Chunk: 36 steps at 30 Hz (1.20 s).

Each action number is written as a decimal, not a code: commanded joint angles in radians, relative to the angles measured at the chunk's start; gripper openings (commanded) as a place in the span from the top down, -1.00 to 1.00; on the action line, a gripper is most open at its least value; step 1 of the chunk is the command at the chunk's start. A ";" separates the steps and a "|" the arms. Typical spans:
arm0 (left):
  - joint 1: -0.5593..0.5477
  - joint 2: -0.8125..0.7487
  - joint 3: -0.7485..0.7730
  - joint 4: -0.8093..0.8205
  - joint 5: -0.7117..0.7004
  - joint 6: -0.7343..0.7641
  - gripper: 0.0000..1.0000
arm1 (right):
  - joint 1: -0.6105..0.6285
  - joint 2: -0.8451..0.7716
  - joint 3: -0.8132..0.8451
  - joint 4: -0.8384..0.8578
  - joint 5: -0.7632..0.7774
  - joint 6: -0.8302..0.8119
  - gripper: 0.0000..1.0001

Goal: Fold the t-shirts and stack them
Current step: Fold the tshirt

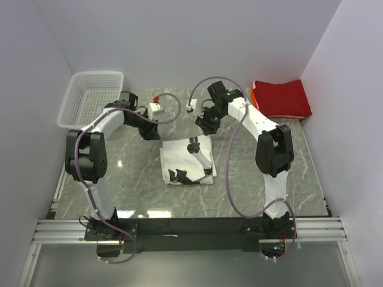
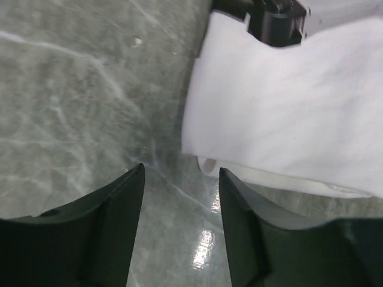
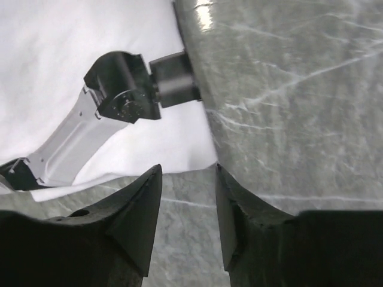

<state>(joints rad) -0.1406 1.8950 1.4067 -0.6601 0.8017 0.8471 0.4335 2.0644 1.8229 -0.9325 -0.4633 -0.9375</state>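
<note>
The white shirt [image 1: 179, 156] lies folded into a flat rectangle mid-table [image 1: 131, 173], a fair base for a stack. Just beside its edge sit the left gripper [image 2: 181, 173] and the right gripper [image 3: 187, 170], each with jaws apart over bare marble and holding nothing, probably so the fold lies undisturbed. The red shirt [image 1: 281, 98], also folded, rests well apart from the white shirt, beyond it to the right, and likely needs carrying over

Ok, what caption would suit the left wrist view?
Open left gripper over the marble table, empty, just beside the edge of the folded white t-shirt.
</note>
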 commanded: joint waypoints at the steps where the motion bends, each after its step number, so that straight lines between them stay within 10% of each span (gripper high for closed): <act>1: 0.041 -0.135 0.054 -0.013 0.108 -0.134 -0.22 | -0.015 -0.070 0.082 -0.057 -0.038 0.202 0.01; 9: -0.106 -0.441 -0.228 0.083 0.248 -0.699 -0.28 | 0.024 -0.242 -0.160 -0.036 -0.366 0.658 -0.01; 18: -0.251 -0.484 -0.581 0.526 0.328 -1.370 -0.21 | 0.105 -0.276 -0.430 0.081 -0.492 0.767 -0.01; 36: -0.024 0.127 -0.422 0.166 0.076 -1.039 -0.11 | -0.055 0.115 -0.485 0.195 -0.434 0.928 0.04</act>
<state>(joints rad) -0.2039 1.9579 0.9298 -0.4549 1.1248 -0.3241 0.4271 2.1532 1.3235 -0.8131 -1.0481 -0.0383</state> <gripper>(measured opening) 0.556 0.472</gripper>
